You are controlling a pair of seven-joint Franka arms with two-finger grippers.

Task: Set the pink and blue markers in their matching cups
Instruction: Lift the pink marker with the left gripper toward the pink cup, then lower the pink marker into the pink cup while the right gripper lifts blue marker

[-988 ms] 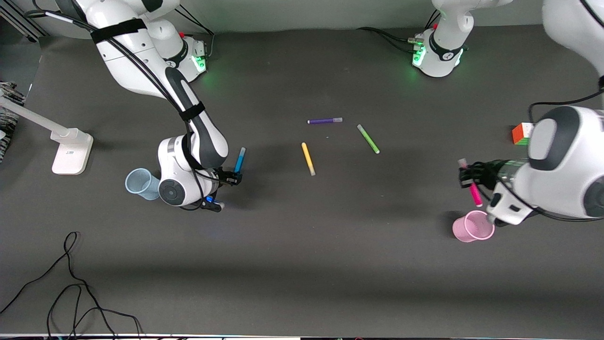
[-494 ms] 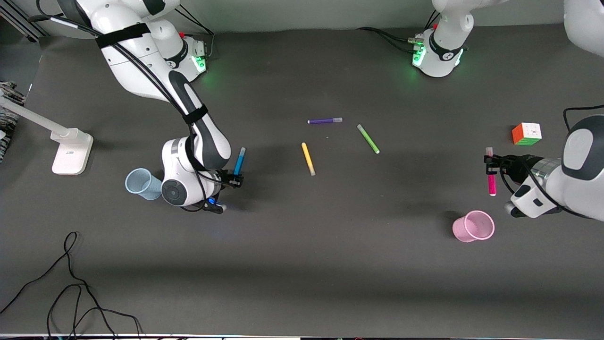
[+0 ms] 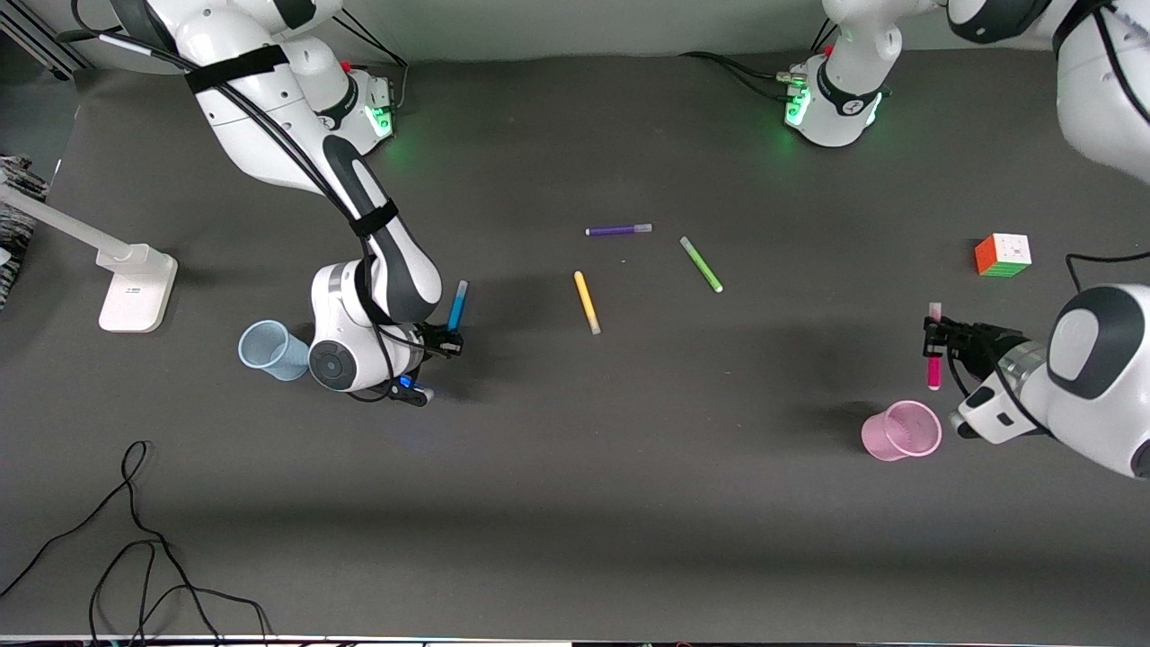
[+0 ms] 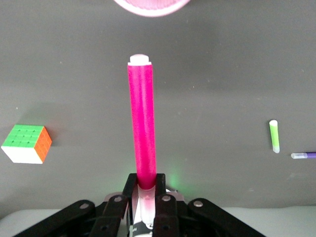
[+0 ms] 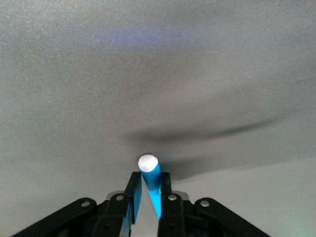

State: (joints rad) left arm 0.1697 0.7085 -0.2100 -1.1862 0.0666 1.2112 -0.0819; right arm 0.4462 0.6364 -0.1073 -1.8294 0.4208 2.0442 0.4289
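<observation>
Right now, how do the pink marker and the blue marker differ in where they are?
The pink marker hangs in the left gripper over bare table just short of the pink cup. The blue marker stands tilted in the right gripper, with the arm's wrist between it and the pale blue cup. Both are gripped near one end; neither is in its cup.

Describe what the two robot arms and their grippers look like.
Both arms are glossy white with dark grey joint sections. Black cables run along the right arm under black straps. Each base glows green. The left gripper and right gripper have slim black fingers with silver screws.
</observation>
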